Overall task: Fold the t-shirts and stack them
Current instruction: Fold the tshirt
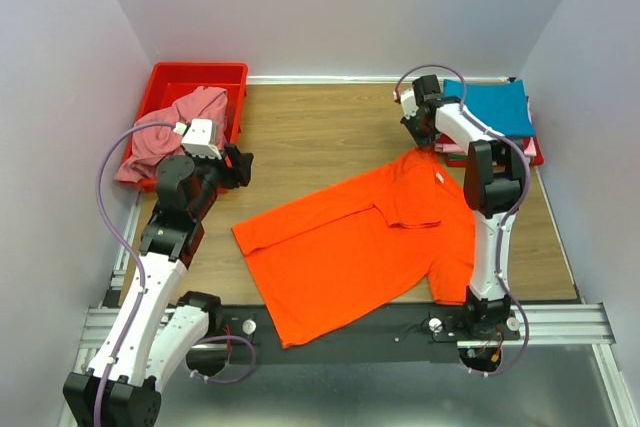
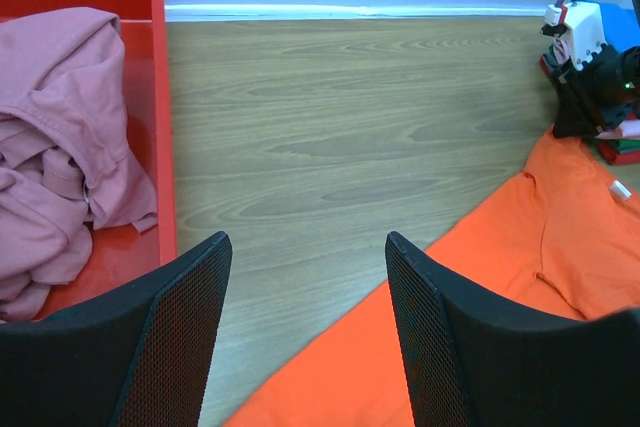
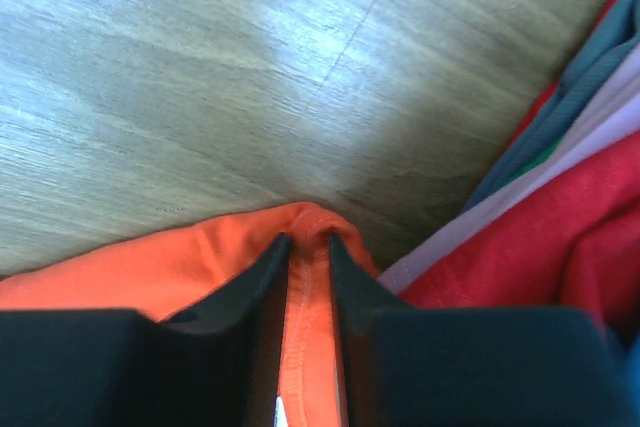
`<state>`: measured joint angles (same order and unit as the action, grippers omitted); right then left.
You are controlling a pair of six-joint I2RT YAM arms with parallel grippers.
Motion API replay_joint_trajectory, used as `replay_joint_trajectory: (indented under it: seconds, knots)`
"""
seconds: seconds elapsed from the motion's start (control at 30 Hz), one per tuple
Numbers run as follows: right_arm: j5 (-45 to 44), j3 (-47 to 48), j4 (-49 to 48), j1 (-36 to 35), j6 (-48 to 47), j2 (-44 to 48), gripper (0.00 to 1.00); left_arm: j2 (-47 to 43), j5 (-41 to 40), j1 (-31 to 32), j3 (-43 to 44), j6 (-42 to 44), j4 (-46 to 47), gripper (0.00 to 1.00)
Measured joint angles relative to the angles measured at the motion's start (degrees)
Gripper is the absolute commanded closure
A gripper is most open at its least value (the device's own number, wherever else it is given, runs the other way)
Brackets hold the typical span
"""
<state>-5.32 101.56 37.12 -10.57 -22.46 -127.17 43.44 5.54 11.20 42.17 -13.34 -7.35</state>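
Observation:
A bright orange t-shirt (image 1: 360, 242) lies spread across the middle of the table. My right gripper (image 1: 420, 146) is shut on its far edge near the collar; the pinched orange seam (image 3: 312, 247) shows between the fingers. A stack of folded shirts, teal blue on top (image 1: 492, 105), lies at the back right, with red and pale pink layers (image 3: 560, 237) beside the gripper. A dusty pink t-shirt (image 1: 170, 132) is crumpled in the red bin (image 1: 200, 74). My left gripper (image 1: 240, 167) is open and empty above the table near the orange shirt's bottom hem.
The red bin (image 2: 150, 97) stands at the back left, close to my left gripper. White walls close the table on three sides. The black rail with the arm bases (image 1: 340, 332) runs along the near edge.

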Motion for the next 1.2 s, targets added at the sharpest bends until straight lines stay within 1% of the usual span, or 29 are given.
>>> replay_joint_trajectory:
  seconds: [0.03, 0.07, 0.1, 0.2, 0.33, 0.47, 0.73, 1.0, 1.1, 1.17, 1.2]
  knots:
    - [0.00, -0.07, 0.00, 0.00, 0.00, -0.15, 0.79, 0.04, 0.00, 0.00, 0.00, 0.00, 0.00, 0.29]
    - [0.00, -0.07, 0.02, 0.00, 0.13, -0.26, 0.80, 0.11, 0.00, 0.00, 0.00, -0.02, 0.00, 0.29]
    - [0.00, -0.09, 0.02, 0.00, 0.09, -0.33, 0.84, 0.28, 0.00, 0.00, 0.00, -0.02, 0.00, 0.29]
    - [0.02, -0.09, 0.00, 0.00, -0.07, -0.35, 0.90, 1.05, 0.04, 0.00, 0.00, -0.04, 0.02, 0.29]
    - [0.02, 0.35, 0.00, 0.00, -0.07, -0.37, 0.95, 1.95, 0.07, 0.00, -0.02, -0.11, 0.00, 0.29]
    - [0.04, 3.02, 0.04, 0.00, -0.07, -0.92, 0.96, 2.01, 0.07, 0.00, -0.17, -0.55, 0.00, 0.29]
    - [0.04, 10.95, -0.92, 0.00, -0.09, -4.46, 0.97, 4.74, 0.09, 0.00, -0.85, -4.02, -0.37, 0.31]
    - [0.00, 21.33, -1.38, 0.00, -0.07, -12.81, 0.96, 5.31, 0.04, 0.00, -1.07, -6.10, -1.36, 0.31]
    - [-0.59, 24.52, -1.79, 0.00, -0.04, -15.52, 0.93, 5.33, 0.04, 0.00, -1.51, -7.10, -1.38, 0.31]
    - [-1.60, 27.30, -2.01, 0.00, -0.07, -17.40, 0.84, 5.51, 0.09, 0.00, -2.03, -7.93, -1.38, 0.32]
    - [-1.92, 28.06, -2.25, 0.00, -0.09, -17.88, 0.82, 5.75, 0.17, 0.00, -2.32, -8.39, -1.38, 0.32]
